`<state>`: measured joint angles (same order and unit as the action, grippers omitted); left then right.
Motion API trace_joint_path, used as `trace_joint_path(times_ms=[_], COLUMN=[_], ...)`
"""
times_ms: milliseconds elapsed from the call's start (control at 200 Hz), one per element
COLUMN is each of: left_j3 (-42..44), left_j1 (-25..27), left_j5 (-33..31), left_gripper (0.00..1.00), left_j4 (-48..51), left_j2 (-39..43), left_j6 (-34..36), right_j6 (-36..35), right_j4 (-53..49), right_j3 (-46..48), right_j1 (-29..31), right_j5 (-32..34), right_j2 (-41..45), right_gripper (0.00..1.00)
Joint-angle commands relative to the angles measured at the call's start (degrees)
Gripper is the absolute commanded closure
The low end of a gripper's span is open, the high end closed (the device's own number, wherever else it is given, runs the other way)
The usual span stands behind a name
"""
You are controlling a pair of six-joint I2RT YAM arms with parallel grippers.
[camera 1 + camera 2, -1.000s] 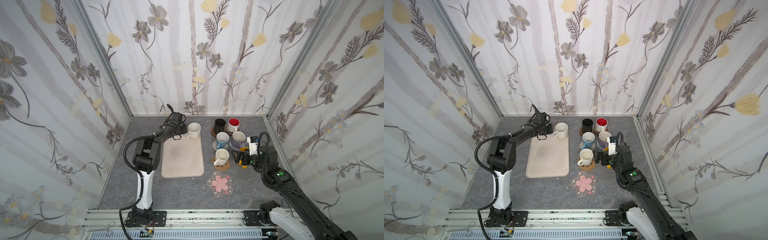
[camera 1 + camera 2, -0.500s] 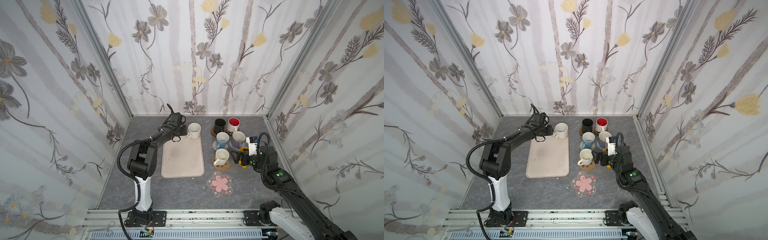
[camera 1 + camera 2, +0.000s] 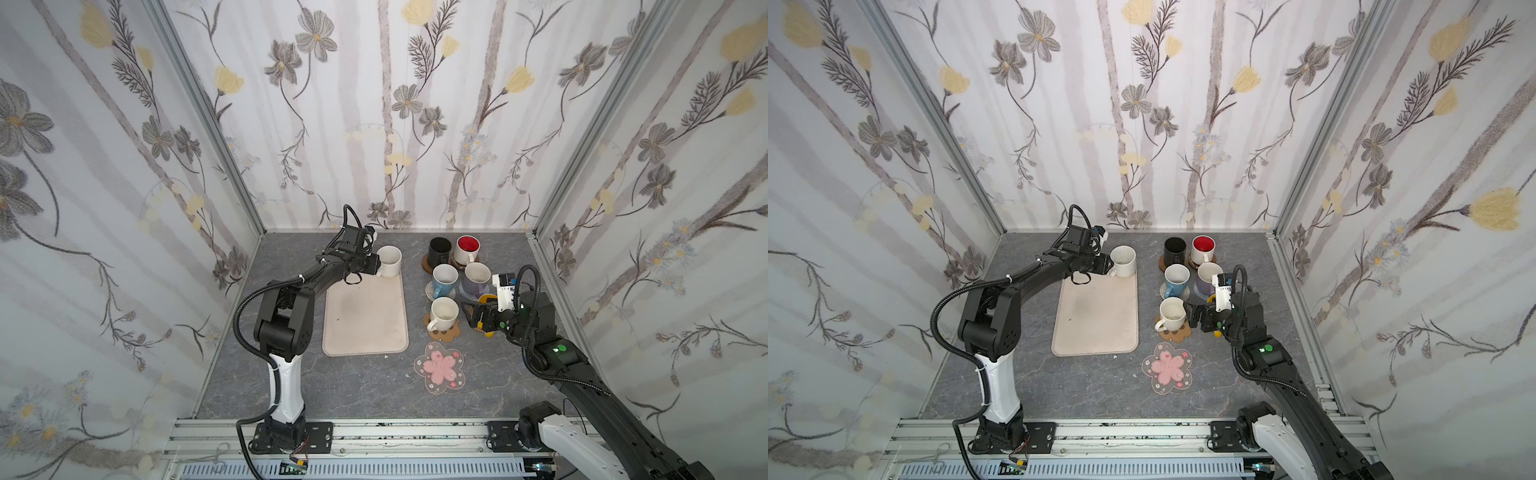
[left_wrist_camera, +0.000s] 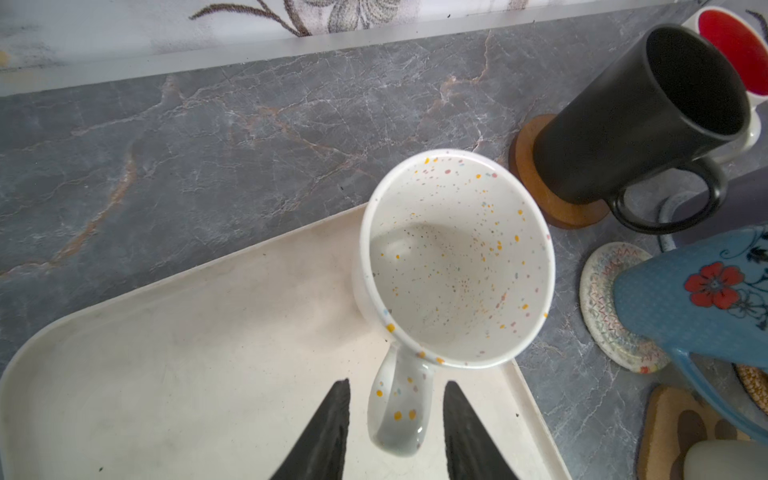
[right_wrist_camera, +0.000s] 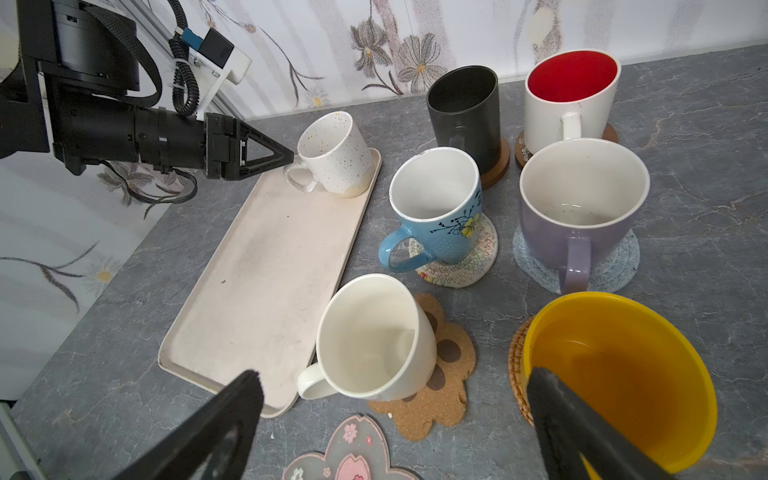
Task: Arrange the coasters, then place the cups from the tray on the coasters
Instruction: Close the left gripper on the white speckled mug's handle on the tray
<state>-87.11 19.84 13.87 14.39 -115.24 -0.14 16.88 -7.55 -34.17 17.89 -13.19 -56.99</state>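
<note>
The left gripper [image 4: 397, 381] sits with jaws parted either side of the handle [image 4: 399, 415] of the speckled off-white ceramic mug [image 4: 457, 266], just ahead of its tips on the beige plastic tray [image 4: 187, 374]. Best bet: squeeze the handle squarely, lift straight, then go for the 1 free pink-flower clear coaster [image 3: 439, 368].

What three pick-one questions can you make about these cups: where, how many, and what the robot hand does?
1. Where is the speckled cup? A the tray's far corner; B the tray's near corner; C off the tray.
2. How many cups stand on coasters? A four; B seven; C six.
3. The left gripper's jaws are: A shut on nothing; B open astride the cup's handle; C shut on the tray rim.
Answers: A, it sits inside the far rim; C, black cup, red-lined cup, blue cup, lilac cup, plain white cup, yellow cup; B, gaps flank the handle.
</note>
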Motion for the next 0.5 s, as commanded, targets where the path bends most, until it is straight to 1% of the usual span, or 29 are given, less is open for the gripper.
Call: trace_joint_path(times_ms=[0,275,500], left_j3=[-0.7,-2.6,-4.4], left_j1=[0.1,0.4,1.6], left_j5=[1.1,-1.1,-5.1], left_gripper=[0.60,0.59,0.67], left_j4=[0.6,0.9,1.1], left_j2=[-1.2,-4.2,-6.2], left_j6=[3.0,3.4,4.7], right_j6=[0.2,0.1,0.0], right_j4=[2.5,3.0,3.0], right_j3=[-0.3,-0.4,-0.7], right_j1=[0.0,0.0,0.0], right_j5=[-0.6,-0.6,-0.2], right_j2=[-0.5,-2.1,-3.4], right_gripper=[0.00,0.00,0.00])
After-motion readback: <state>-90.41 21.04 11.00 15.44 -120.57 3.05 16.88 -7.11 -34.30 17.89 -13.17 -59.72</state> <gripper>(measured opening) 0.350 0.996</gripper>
